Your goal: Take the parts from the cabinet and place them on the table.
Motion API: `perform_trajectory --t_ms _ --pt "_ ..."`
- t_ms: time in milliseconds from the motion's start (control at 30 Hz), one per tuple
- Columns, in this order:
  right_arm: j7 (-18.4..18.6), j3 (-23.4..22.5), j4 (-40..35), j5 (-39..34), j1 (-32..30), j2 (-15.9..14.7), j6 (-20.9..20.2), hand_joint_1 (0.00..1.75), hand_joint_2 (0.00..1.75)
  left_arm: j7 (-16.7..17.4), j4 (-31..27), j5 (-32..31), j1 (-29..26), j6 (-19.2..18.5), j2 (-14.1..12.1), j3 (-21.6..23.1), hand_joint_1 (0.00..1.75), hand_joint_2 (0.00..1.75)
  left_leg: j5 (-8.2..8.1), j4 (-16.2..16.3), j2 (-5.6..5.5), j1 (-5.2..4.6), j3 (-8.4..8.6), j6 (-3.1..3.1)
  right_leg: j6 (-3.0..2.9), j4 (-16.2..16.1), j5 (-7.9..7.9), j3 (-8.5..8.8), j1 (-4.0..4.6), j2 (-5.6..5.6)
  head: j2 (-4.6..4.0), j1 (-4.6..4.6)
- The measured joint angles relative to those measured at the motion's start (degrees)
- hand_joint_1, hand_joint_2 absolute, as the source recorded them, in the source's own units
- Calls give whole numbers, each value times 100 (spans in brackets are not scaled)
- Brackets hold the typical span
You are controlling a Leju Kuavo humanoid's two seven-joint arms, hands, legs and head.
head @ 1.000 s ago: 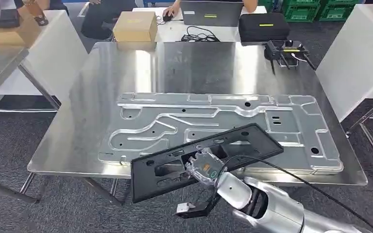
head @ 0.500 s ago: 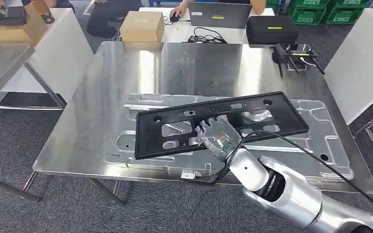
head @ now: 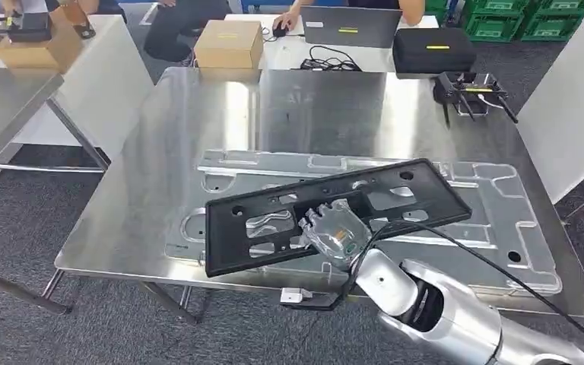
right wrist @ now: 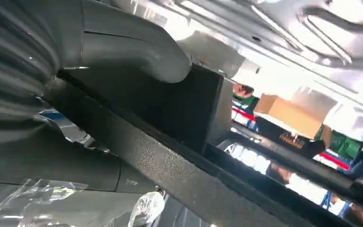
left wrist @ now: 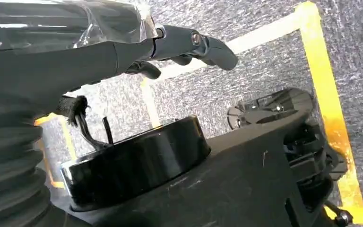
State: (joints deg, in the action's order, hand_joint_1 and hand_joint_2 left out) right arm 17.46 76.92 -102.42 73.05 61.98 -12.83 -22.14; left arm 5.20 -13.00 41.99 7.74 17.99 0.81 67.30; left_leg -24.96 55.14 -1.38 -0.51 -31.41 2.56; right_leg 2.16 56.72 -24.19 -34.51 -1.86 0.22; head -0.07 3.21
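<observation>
My right hand [head: 337, 230] grips the black plastic frame panel [head: 334, 211] near its middle, fingers wrapped through one of its cutouts; in the right wrist view the thumb [right wrist: 137, 52] lies over the panel's edge. The panel hangs tilted over the near half of the steel table [head: 198, 114], left end low and near, right end higher and farther, above the stamped aluminium sheet [head: 494, 205] that already lies there. I judge it is not set down yet.

To do this well: level the panel first so the low left end doesn't catch the sheet, lower it flat, and release only once it rests. Keep it away from the near table edge, since the left corner overhangs close to it. Mind the black cable [head: 456, 262] trailing off my wrist.

My left hand [left wrist: 189, 45] hangs by the floor, fingers loosely apart, holding nothing.
</observation>
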Motion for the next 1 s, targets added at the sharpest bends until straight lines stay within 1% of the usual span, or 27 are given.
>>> perform_trajectory --t_ms 33,67,100,133,167,200,233,267,300,333,367,400,500,533,567,600,633,667,700,733,767,800,833,867,900,933,1000 --pt "0 0 0 -2 2 7 4 175 175 2 -2 -13 4 0 -15 0 0 175 -64 82 22 9 -32 -38 -19 -3 0 14 -5 -6 0 2" --pt "0 0 0 -6 2 7 18 175 175 2 -2 -35 5 -2 -15 0 0 175 -224 334 41 16 -143 -85 -42 -3 -2 20 -13 -8 0 4" --pt "0 0 0 -20 2 7 17 175 175 0 -2 -39 20 -4 -15 -2 0 175 -451 791 44 43 -347 -131 -58 -3 -8 19 -13 -11 -2 7" --pt "-2 0 0 -42 -5 4 17 175 175 0 -2 -46 46 -13 -20 -2 0 175 -655 1281 47 55 -574 -158 -64 -1 -13 19 -11 -22 0 4" --pt "-11 0 0 -50 -25 4 17 175 175 -2 -2 -52 76 -15 -20 -2 0 175 -805 1738 49 60 -794 -170 -69 -1 -18 19 -9 -37 0 7" --pt "-17 2 0 -52 -44 4 17 175 175 0 -2 -55 93 -15 -20 -2 0 175 -807 1924 50 60 -888 -169 -72 0 -21 21 -8 -41 0 4" --pt "-20 2 0 -55 -58 4 17 175 175 4 -2 -68 96 -17 -20 -2 0 175 -687 1799 49 59 -841 -155 -74 -1 -24 28 -6 -41 0 4" --pt "-20 2 0 -55 -63 7 17 175 175 15 -2 -74 91 -15 -20 0 0 175 -473 1447 52 59 -686 -127 -73 -1 -29 38 -3 -39 0 4" --pt "-20 2 0 -55 -58 7 17 175 175 33 -2 -79 79 -15 -20 7 0 175 -171 855 57 49 -423 -81 -70 -2 -32 53 5 -35 0 4" --pt "-15 0 0 -52 -51 4 17 175 175 37 -2 -79 61 -15 -20 18 0 175 89 287 69 34 -172 -15 -64 -8 -37 69 10 -33 0 4" --pt "-13 0 2 -50 -51 2 17 175 175 37 0 -79 43 -13 -28 24 0 175 50 51 108 1 -65 35 -57 -19 -36 66 11 -34 0 4" --pt "-11 0 2 -50 -49 2 17 175 175 37 0 -87 32 -9 -31 28 0 175 42 -33 108 -30 -57 46 -32 -19 -31 42 27 -32 0 4" --pt "-4 0 2 -50 -80 2 15 175 175 35 0 -94 29 -7 -31 33 0 175 50 -50 88 -64 -71 74 83 -65 -12 59 -2 -56 0 4" --pt "4 -7 2 -50 -88 -2 17 175 175 35 -2 -94 27 -2 -28 33 0 175 109 -147 90 26 29 91 113 -20 -54 51 -3 -51 0 0" --pt "11 -7 2 -48 -85 -4 17 175 175 35 -2 -96 27 2 -24 35 0 175 120 -171 79 5 59 115 114 156 -169 -5 16 -43 0 0" --pt "11 -7 2 -48 -82 -6 22 175 175 35 -2 -96 31 4 -24 35 0 175 121 -168 88 4 67 130 107 523 -381 -176 24 -38 0 -2" --pt "20 -7 7 -48 -93 -11 22 175 175 35 -2 -96 27 7 -24 35 0 175 114 -169 89 -2 76 142 115 1013 -606 -415 28 -27 0 -2" --pt "22 -4 11 -50 -119 -18 22 175 175 37 0 -96 27 9 -24 35 0 175 106 -166 89 -9 76 155 125 1483 -777 -657 30 -24 0 0" --pt "33 -4 22 -50 -149 -28 22 175 175 37 -2 -94 25 9 -24 35 0 175 102 -164 85 -12 79 157 132 1770 -826 -820 30 -24 0 -2" --pt "46 -4 28 -50 -174 -37 22 175 175 37 -2 -94 25 9 -24 35 0 175 97 -163 80 -11 86 158 136 1777 -758 -850 28 -25 0 -2" --pt "55 -4 31 -50 -183 -42 22 175 175 37 -2 -94 24 9 -24 35 0 175 82 -157 71 -4 96 156 142 1524 -573 -753 23 -26 0 -2" --pt "63 -4 31 -50 -184 -46 24 175 175 37 -2 -94 24 7 -24 35 0 175 63 -148 60 6 117 137 148 1065 -311 -535 14 -27 0 -2" --pt "68 -7 31 -48 -183 -50 24 175 175 35 -2 -94 23 9 -24 35 0 175 24 -118 51 19 143 107 161 468 -27 -238 3 -27 0 -2" --pt "81 -7 31 -48 -186 -55 24 175 175 35 0 -96 22 9 -26 35 0 175 -33 -67 49 10 140 60 182 6 52 -30 -11 -26 0 -2" --pt "87 -7 33 -48 -183 -55 22 175 175 35 0 -94 29 9 -42 35 0 175 -87 -4 39 -36 102 26 123 -8 29 -6 3 -4 0 -2" --pt "94 -11 35 -48 -189 -59 24 175 175 35 0 -94 26 9 -41 35 0 175 -87 -21 38 -31 113 26 84 12 18 -17 8 -2 0 0" --pt "103 -13 48 -48 -193 -66 24 175 175 30 0 -92 18 9 -42 35 0 175 -91 -37 38 -21 116 23 36 16 -2 -24 34 0 0 2"
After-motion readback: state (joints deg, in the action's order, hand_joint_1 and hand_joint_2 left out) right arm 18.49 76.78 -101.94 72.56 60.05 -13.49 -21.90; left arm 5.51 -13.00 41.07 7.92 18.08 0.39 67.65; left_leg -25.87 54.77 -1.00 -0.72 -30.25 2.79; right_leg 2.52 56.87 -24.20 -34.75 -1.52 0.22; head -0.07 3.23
